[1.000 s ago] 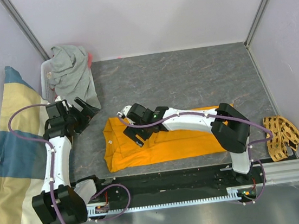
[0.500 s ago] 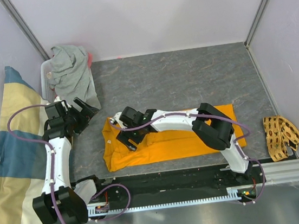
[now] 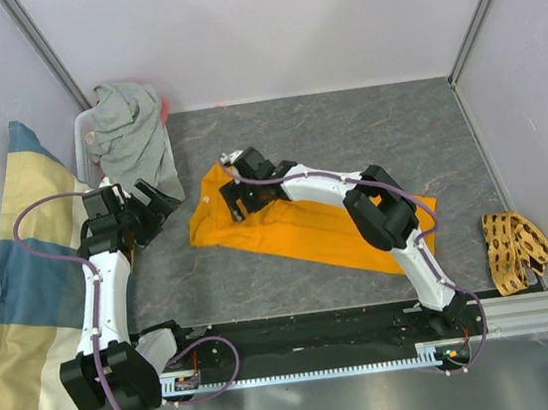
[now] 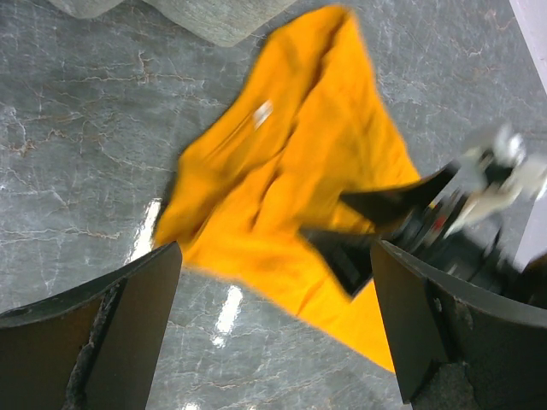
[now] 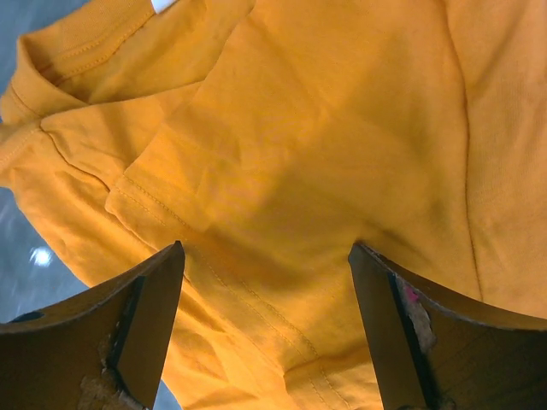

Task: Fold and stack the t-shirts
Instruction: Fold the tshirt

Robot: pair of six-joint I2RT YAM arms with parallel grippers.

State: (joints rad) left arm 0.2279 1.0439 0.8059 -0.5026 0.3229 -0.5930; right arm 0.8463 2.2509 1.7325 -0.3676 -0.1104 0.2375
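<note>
Just beneath right jaws, orange t-shirt (image 5: 325, 154)

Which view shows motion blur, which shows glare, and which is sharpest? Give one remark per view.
Left wrist: the right arm's fingers smear with motion blur, and glare streaks the table. Right wrist: the orange t-shirt is crisp, stitching readable, with one small glint on the table at far left. Top external: evenly lit, sharp throughout.
</note>
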